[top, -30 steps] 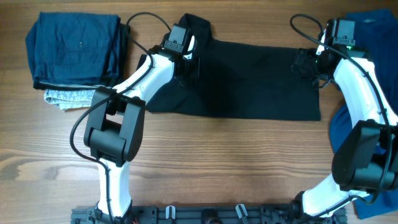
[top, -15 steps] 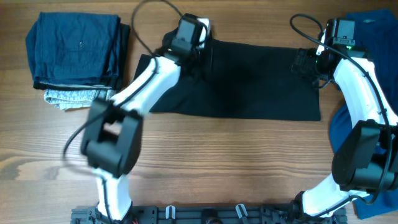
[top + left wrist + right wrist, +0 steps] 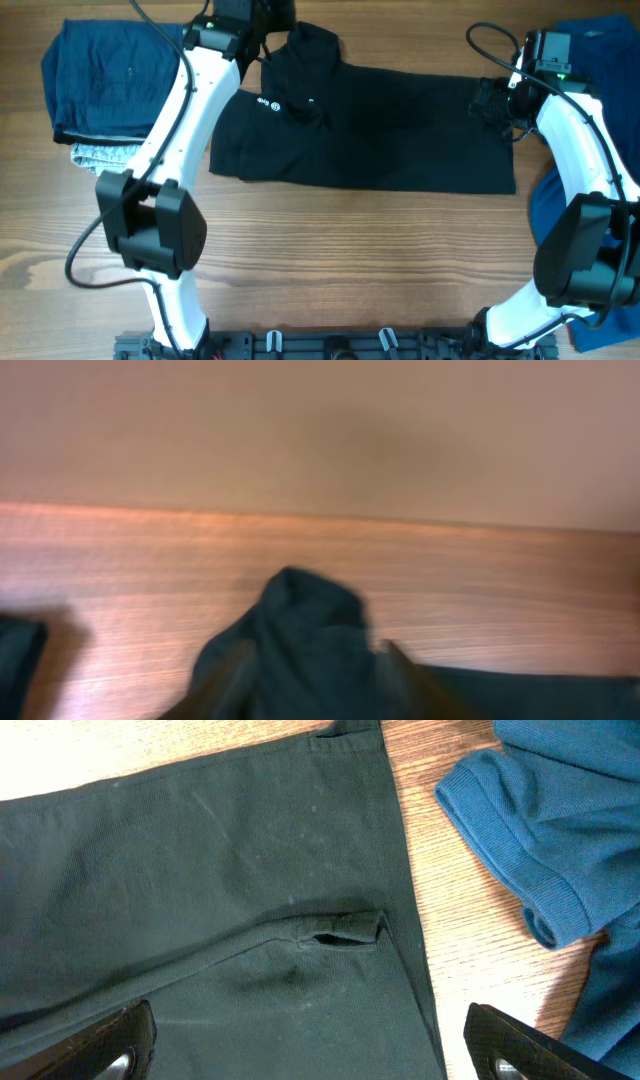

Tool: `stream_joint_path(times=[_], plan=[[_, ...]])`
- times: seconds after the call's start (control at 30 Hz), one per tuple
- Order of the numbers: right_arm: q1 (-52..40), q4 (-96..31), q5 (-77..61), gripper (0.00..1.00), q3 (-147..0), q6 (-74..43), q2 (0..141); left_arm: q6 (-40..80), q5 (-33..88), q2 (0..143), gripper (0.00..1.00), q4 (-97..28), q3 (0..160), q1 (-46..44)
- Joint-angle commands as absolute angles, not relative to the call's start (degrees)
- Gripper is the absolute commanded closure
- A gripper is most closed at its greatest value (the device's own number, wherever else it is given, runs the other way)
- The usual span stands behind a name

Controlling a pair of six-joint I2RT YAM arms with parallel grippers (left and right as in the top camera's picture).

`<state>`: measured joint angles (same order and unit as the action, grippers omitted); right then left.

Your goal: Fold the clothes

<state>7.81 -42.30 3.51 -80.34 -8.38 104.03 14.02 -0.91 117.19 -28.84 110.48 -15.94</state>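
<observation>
A black short-sleeved polo shirt [image 3: 370, 125] of soft knit lies flat across the far middle of the wooden counter [image 3: 330, 270]. The right tool [image 3: 310, 1052] hovers spread wide over the shirt's right hem. The left tool [image 3: 255, 20] is partly open. The limp, light cloth is likely best pinched at the hem corners.
</observation>
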Motion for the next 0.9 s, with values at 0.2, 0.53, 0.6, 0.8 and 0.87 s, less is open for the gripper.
stream_joint_path(times=[0.2, 0.53, 0.6, 0.8, 0.87], plan=[[7.9, -37.2, -3.4, 0.0, -80.9, -9.2, 103.6, 16.2, -7.1, 115.9, 0.0, -34.9, 111.0, -4.8], [-10.7, -10.6, -13.3, 0.0, -80.9, -15.6, 106.8, 16.1, -7.2, 115.9, 0.0, -35.0, 111.0, -2.4], [-16.0, -3.7, -7.6, 0.0, -80.9, -16.7, 110.6, 16.1, -7.2, 115.9, 0.0, -35.0, 111.0, -2.4], [-21.2, 14.9, -1.9, 0.04, -80.9, -16.5, 126.5, 16.1, -7.2, 115.9, 0.0, -35.0, 111.0, -2.4], [-21.1, 18.0, -1.9, 0.18, -81.9, -15.5, 130.1, 16.1, -7.2, 115.9, 0.0, -35.0, 111.0, -2.4]])
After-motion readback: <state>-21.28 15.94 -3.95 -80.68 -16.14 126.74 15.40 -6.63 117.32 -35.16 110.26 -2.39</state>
